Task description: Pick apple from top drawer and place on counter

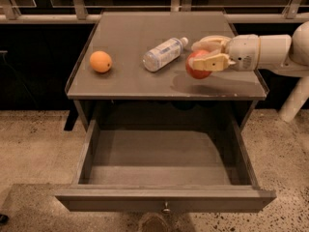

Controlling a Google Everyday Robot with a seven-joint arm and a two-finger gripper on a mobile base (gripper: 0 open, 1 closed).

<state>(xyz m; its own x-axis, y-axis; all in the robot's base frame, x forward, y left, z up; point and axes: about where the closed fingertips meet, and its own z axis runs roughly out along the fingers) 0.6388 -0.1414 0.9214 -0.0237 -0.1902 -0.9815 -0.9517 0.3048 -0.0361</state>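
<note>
Camera view: near the right edge of the grey counter (125, 37), the cream gripper (208, 55) pinches the round red-orange apple (194, 68) mid-body; likely firm, slick.

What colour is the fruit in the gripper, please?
Red apple, camera view; gripper holds it over the counter.

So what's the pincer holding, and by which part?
The pincer holds the small round red-orange apple across its top and near side, over the grey-brown counter.
</note>
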